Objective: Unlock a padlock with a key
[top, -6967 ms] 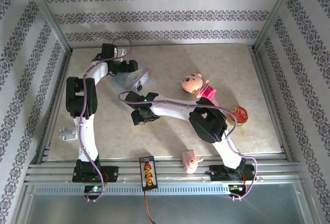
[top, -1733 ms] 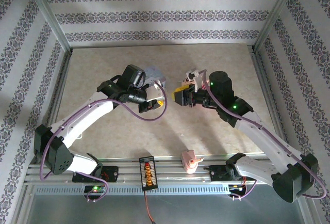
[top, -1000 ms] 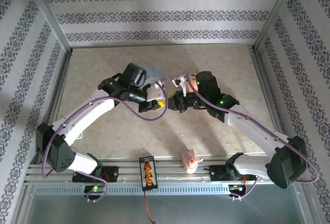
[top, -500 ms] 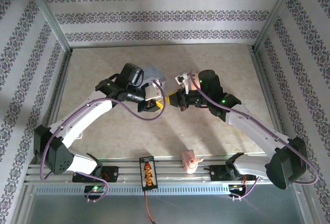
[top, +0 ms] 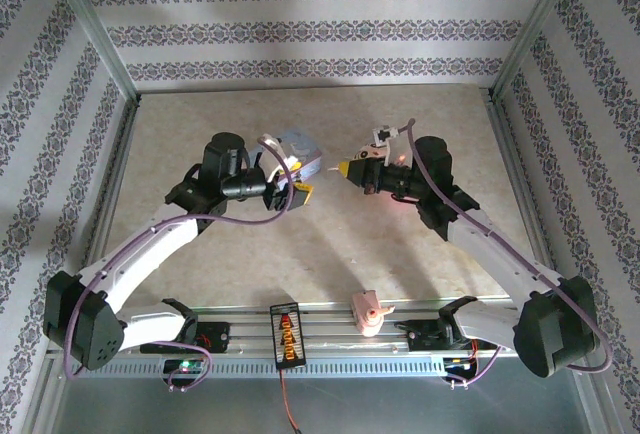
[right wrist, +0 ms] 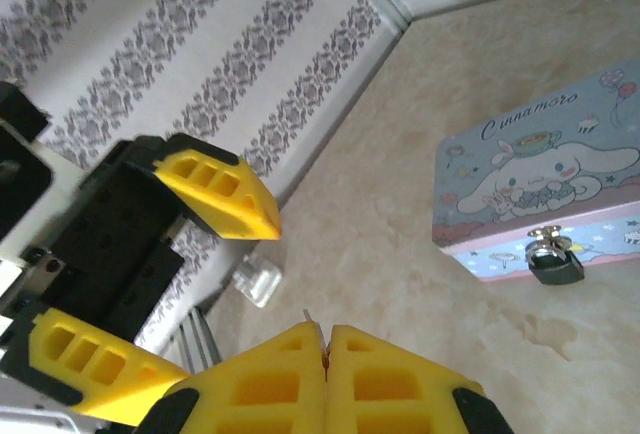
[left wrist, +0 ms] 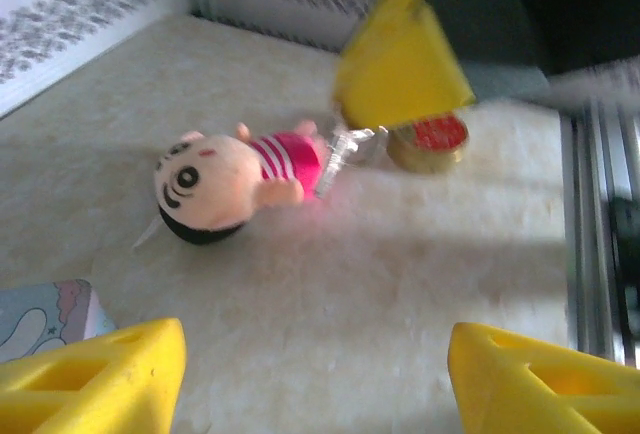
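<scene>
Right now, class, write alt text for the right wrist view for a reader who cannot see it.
A small dark padlock hangs at the front of a pale blue cartoon tin on a beige table, at the right. Nearest the camera, the yellow-fingered right gripper is shut; at the left, the left gripper stands open.

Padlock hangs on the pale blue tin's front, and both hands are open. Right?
Not quite: the right hand is shut, as the right wrist view shows. The left hand is open, and the padlock hangs on the tin's front.
</scene>
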You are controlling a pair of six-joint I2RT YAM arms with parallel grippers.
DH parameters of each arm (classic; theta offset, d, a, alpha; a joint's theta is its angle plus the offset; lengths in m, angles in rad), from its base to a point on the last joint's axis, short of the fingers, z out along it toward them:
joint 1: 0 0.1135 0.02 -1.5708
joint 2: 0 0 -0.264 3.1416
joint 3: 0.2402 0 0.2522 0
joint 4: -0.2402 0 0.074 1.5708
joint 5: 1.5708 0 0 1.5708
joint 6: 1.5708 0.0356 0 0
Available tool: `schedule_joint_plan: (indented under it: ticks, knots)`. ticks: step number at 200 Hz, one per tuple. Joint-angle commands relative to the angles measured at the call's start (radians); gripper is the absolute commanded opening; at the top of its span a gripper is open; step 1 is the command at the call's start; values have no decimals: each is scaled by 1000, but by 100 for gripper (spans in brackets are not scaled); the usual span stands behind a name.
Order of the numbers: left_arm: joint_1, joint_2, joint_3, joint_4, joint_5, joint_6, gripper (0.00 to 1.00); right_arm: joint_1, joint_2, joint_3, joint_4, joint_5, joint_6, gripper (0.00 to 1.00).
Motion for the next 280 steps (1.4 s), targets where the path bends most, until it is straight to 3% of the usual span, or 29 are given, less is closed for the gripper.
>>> schedule_joint_plan:
  ticks: [1,57,97,118,136,181,280]
  knots:
    - [16,14,-15,313,-43,-351,70,-15,18,-22,183,17,173,0]
    - [16,118,-4,608,113,-620,68,-24,155,-32,508,-35,382,0]
    - [26,164,5,685,130,-739,61,-25,217,-34,698,-56,484,0]
    - [41,176,14,670,130,-779,59,-24,237,-29,728,-61,507,0]
    - [48,183,27,661,145,-797,50,-24,246,-29,751,-61,522,0]
    - [51,184,41,575,130,-753,45,-23,252,-21,776,-67,539,0]
    - [56,233,57,666,154,-819,26,10,266,5,778,-99,541,0]
